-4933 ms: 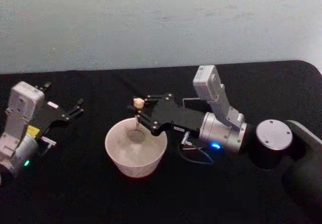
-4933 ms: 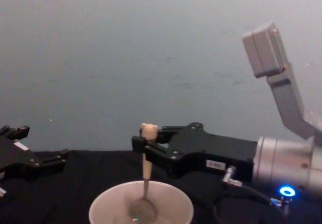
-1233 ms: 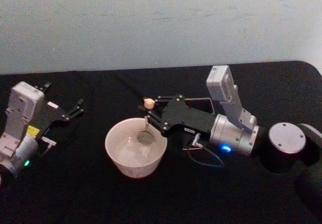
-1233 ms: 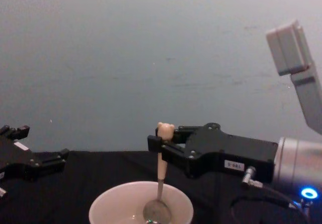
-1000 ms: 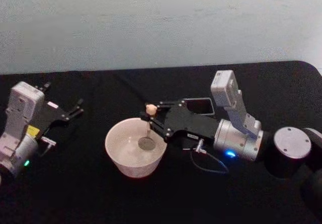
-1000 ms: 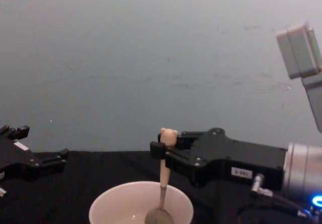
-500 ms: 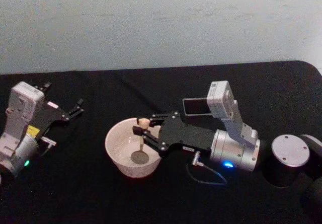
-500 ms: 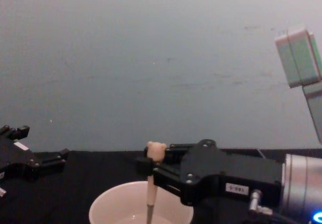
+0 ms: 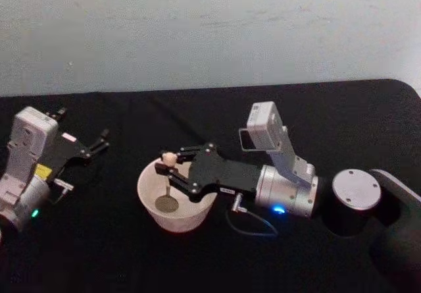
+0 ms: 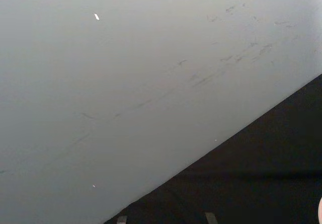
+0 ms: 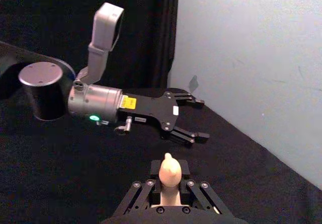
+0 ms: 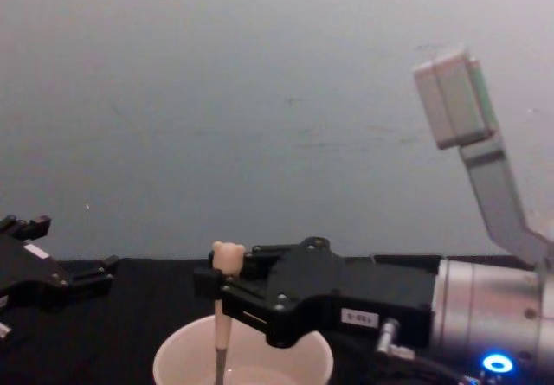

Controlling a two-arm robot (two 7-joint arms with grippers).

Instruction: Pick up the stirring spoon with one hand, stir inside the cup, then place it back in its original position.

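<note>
Right end effector (image 9: 168,167) gripped the stirring spoon (image 9: 168,157) upright in the head view, spoon bowl just below it inside the cup (image 9: 145,182). In the chest view, left end effector (image 12: 67,247) sat released, well to its left.

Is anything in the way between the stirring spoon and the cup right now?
Nothing visible does. The right gripper holds the stirring spoon by its handle, with the bowl end inside the cup. The left gripper sits open, off to the left.

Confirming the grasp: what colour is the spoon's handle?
Beige, on the stirring spoon; chest view shows it best.
</note>
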